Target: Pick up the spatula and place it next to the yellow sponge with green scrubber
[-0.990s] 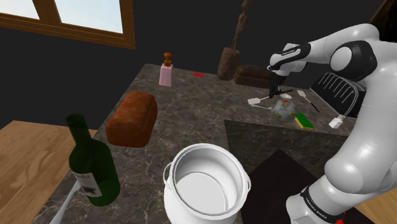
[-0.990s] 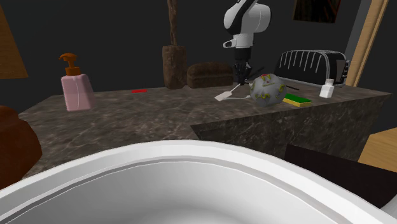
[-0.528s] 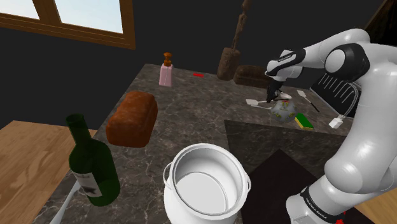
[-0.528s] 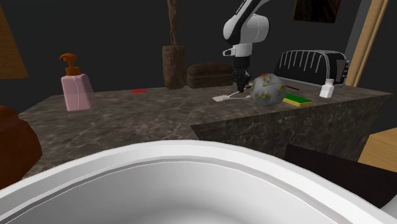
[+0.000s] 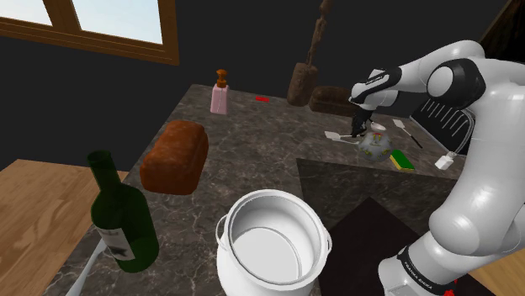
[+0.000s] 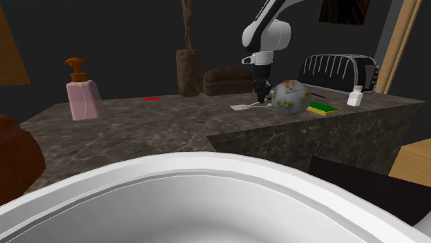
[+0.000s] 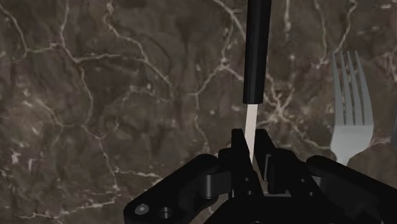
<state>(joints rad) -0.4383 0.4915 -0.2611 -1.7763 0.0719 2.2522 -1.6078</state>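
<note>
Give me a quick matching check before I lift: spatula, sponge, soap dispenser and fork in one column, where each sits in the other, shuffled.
Things:
1. white-bladed black-handled spatula
2. yellow sponge with green scrubber
3. pink soap dispenser with brown pump
4. grey metal fork

Places:
A. near the far edge of the dark veined counter, by a small red mark
B. beside the spatula's handle, apart from it
C. clasped at its white neck by the black end effector
D. flat beside the flowered round pot

Pairs: 1-C, 2-D, 3-A, 4-B
</note>
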